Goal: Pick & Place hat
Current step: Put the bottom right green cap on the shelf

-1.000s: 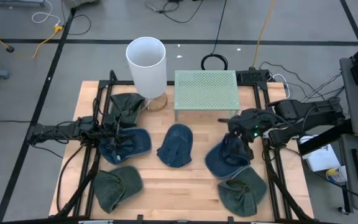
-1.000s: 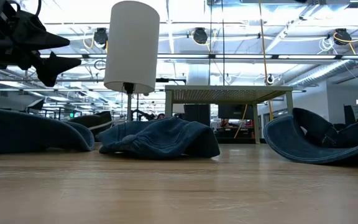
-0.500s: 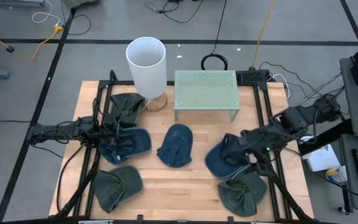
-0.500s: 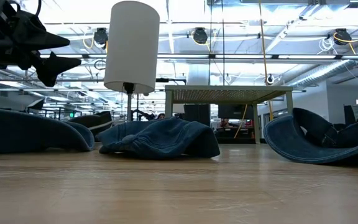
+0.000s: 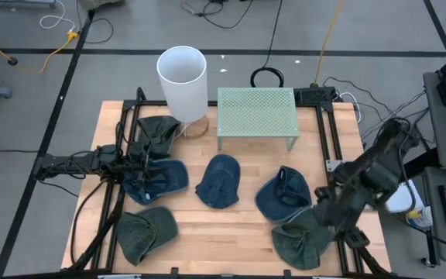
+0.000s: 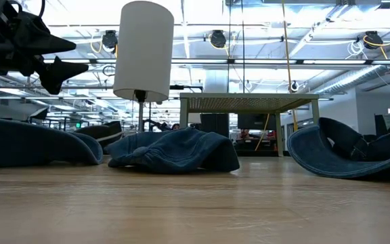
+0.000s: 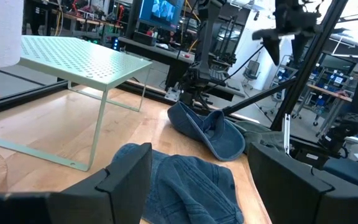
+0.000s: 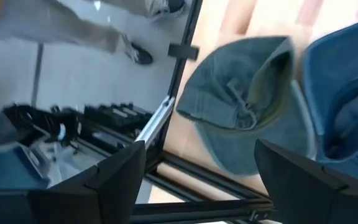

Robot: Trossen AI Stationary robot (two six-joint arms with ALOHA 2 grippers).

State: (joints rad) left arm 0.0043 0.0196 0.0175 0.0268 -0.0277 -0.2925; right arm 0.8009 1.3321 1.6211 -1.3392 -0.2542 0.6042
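While the green hat (image 5: 300, 242) lies at the table's (image 5: 231, 232) near right corner, brim toward the blue hat (image 5: 283, 194) just beyond it, the right gripper (image 5: 327, 208) hangs directly beside it, jaws spread and empty. Far off, the left gripper (image 5: 134, 161), also spread, waits at the left.

Two dark, jointed arms trailing black cables, each hand (image 7: 191, 180) with two blocky matte-black fingers (image 8: 303, 177).
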